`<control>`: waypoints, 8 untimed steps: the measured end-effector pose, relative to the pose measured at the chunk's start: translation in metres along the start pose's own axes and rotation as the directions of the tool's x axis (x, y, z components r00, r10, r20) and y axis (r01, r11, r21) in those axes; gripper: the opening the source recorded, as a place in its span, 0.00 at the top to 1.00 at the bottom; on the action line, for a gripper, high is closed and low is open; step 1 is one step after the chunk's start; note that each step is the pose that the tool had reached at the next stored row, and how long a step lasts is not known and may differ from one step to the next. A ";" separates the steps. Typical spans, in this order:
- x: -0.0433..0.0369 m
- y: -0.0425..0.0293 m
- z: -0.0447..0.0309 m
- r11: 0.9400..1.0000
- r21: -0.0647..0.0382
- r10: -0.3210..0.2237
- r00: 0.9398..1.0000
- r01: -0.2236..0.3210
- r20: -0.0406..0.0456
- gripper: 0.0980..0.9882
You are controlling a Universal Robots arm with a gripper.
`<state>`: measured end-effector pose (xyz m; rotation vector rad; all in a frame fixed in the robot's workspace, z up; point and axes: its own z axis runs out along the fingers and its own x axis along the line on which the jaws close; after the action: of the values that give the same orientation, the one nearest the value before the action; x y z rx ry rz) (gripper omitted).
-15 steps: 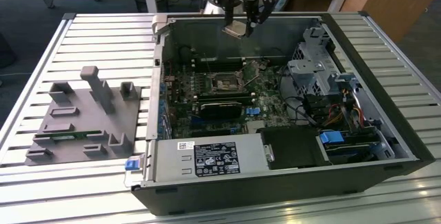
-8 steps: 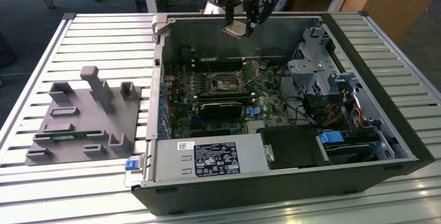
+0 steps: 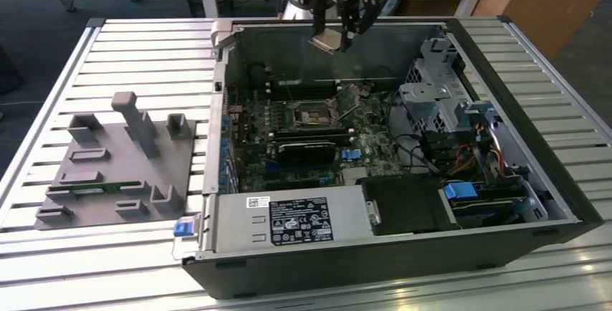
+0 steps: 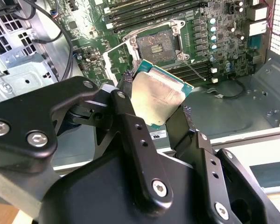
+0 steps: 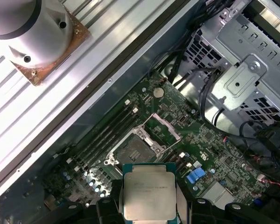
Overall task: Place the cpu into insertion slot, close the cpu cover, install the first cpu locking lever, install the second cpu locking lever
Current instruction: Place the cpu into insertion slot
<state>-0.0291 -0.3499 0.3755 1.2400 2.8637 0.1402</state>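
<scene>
Black metal gripper (image 4: 156,99) clasps the flat, silvery-beige square cpu (image 4: 159,91), tilted, well above the open square black insertion slot (image 4: 157,44).

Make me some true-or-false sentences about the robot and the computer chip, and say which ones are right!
1. The gripper is holding the cpu. True.
2. The cpu sits in the insertion slot. False: the slot is empty, and the cpu hangs above the board.
3. The cpu cover is shut. False: it stands swung open beside the slot.
4. The computer case lies open on a slatted table. True.
</scene>
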 end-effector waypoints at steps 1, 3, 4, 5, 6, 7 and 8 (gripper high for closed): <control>0.0000 0.0000 0.0000 1.000 0.000 0.004 1.000 -0.004 0.000 0.51; 0.0000 0.0000 0.0000 1.000 0.000 0.010 1.000 -0.010 0.001 0.51; 0.0000 0.0000 0.0000 1.000 0.000 0.013 1.000 -0.013 0.001 0.51; 0.0000 0.0000 0.0000 1.000 0.000 0.017 1.000 -0.017 0.002 0.51; 0.0000 0.0000 0.0000 1.000 0.000 0.020 1.000 -0.020 0.002 0.51; 0.0000 0.0000 0.0000 1.000 0.000 0.024 1.000 -0.024 0.002 0.51; 0.0001 0.0001 0.0000 1.000 -0.001 0.029 1.000 -0.029 0.003 0.51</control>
<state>-0.0291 -0.3498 0.3755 1.2805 2.8445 0.1397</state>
